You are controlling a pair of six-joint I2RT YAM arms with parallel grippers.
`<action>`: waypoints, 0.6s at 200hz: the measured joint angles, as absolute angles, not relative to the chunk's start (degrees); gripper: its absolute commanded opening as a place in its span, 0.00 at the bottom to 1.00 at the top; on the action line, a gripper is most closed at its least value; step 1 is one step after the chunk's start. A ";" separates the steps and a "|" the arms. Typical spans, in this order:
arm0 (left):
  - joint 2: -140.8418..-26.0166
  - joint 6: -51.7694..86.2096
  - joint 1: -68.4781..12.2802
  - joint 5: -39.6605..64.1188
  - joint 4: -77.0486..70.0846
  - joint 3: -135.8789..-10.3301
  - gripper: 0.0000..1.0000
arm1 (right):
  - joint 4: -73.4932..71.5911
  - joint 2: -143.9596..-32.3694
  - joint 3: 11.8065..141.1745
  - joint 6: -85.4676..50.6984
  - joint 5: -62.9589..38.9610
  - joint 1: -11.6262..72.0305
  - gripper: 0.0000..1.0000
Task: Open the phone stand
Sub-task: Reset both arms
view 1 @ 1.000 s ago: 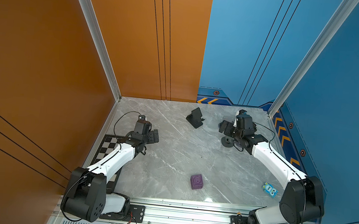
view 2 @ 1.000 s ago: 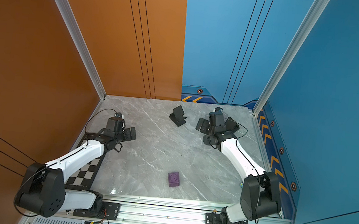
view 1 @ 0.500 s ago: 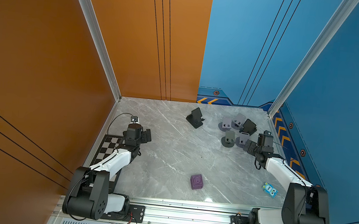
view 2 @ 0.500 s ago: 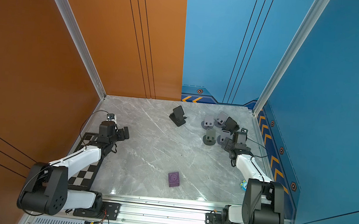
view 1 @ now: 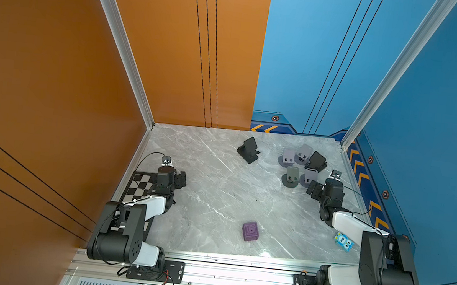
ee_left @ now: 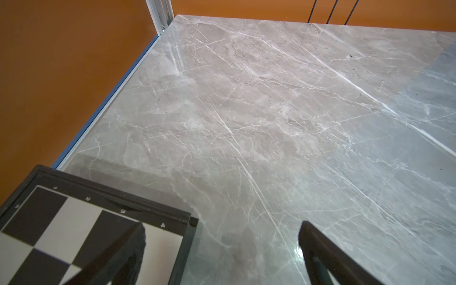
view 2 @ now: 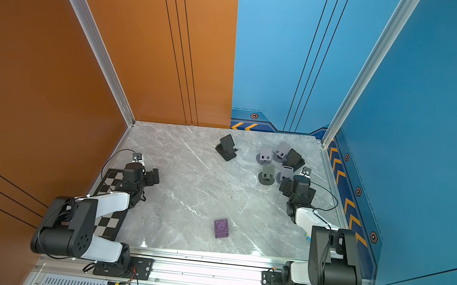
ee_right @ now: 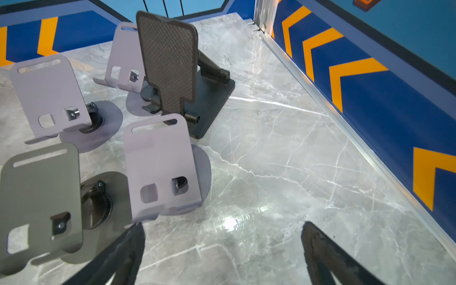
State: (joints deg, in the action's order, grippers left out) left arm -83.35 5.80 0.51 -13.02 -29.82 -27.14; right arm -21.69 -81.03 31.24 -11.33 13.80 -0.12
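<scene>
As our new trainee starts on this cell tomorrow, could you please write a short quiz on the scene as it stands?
1. True or false: the right gripper grips a phone stand.
2. How many stands are on the table, counting the lone black stand and the cluster?
3. What lies nearest the left gripper? A chessboard; B purple cube; C blue toy.
Key: 1 false; 2 six; 3 A.

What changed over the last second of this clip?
Both arms pulled back toward their bases: the right end effector left the cluster of stands, and the left end effector retreated beside the checkerboard. Both stayed open, holding nothing. The black phone stand, the cluster and the purple cube stayed put.
</scene>
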 measured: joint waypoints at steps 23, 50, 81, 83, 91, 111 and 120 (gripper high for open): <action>-85.56 4.01 -0.40 -11.55 -31.97 -27.46 0.98 | -23.83 -81.82 30.96 -10.55 15.25 0.80 1.00; -86.00 2.90 -0.54 -10.39 -33.32 -27.62 0.98 | -32.18 -82.74 27.16 -8.80 17.85 2.28 1.00; -86.08 1.85 -0.99 -10.00 -36.32 -27.05 0.98 | -36.14 -84.27 25.02 -6.96 18.72 4.36 1.00; -86.17 1.67 -1.21 -10.04 -37.17 -26.72 0.98 | -36.42 -84.27 24.93 -6.83 18.70 4.36 1.00; -86.46 1.10 -1.89 -10.07 -40.21 -25.45 0.98 | -37.74 -84.29 24.69 -6.50 18.59 4.27 1.00; -87.48 0.12 -3.53 -10.07 -43.24 -23.18 0.98 | -43.81 -85.65 22.79 -5.67 18.02 4.14 1.00; -87.74 -0.21 -3.66 -10.09 -43.77 -22.87 0.98 | -44.38 -86.19 22.13 -5.30 17.85 4.14 1.00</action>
